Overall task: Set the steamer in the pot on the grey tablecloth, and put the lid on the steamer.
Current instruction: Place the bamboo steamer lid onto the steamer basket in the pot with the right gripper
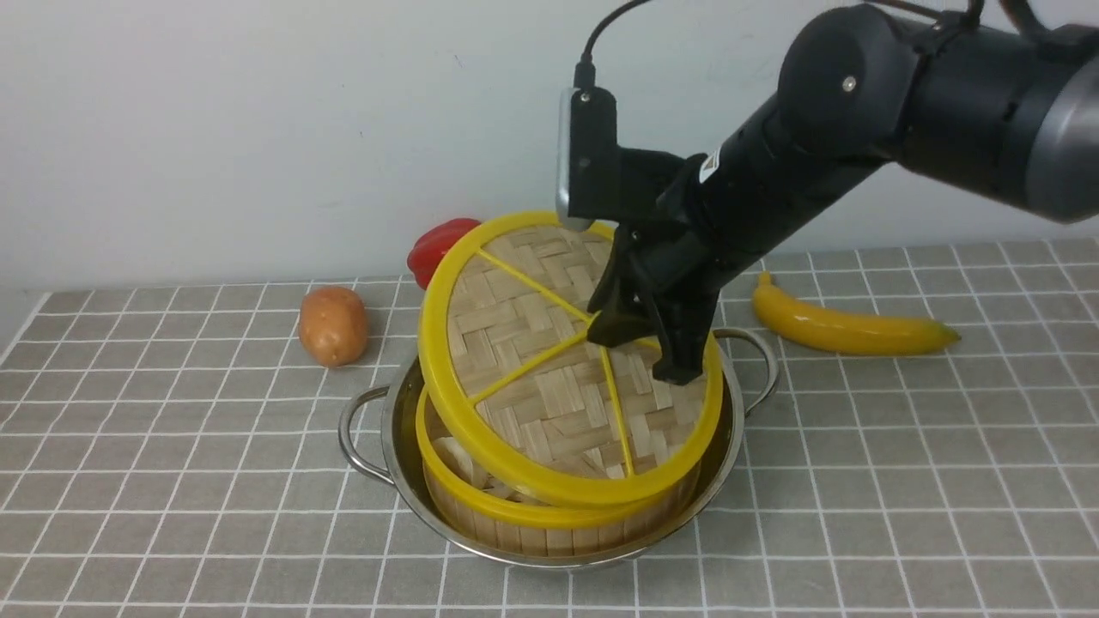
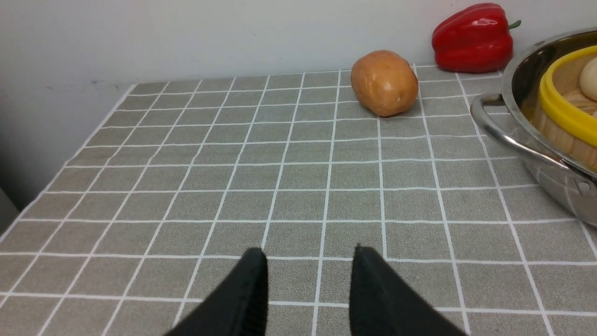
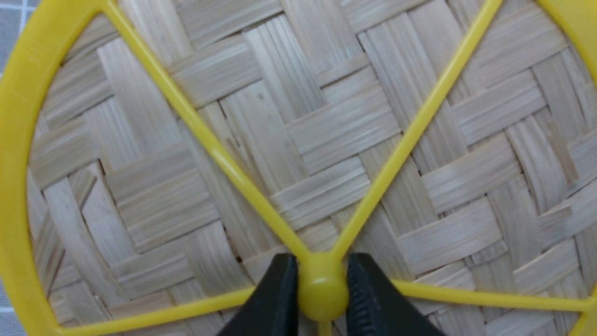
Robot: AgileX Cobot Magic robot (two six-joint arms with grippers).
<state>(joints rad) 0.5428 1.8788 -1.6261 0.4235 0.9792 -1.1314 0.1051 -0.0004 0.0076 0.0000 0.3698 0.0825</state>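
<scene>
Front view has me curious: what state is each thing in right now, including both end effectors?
pot: upright on the grey tablecloth.
steamer: sitting inside the pot, partly uncovered.
lid: tilted over the steamer, held by its centre knob, not yet seated flat.
right end effector: shut on the lid's knob.
left end effector: open, empty.
potato, red pepper, banana: lying loose on the tablecloth.

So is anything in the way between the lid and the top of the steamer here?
Nothing visible. The right gripper holds the lid by its knob, tilted over the steamer, which already sits in the pot. The potato, pepper and banana lie off to the sides on the cloth.
</scene>
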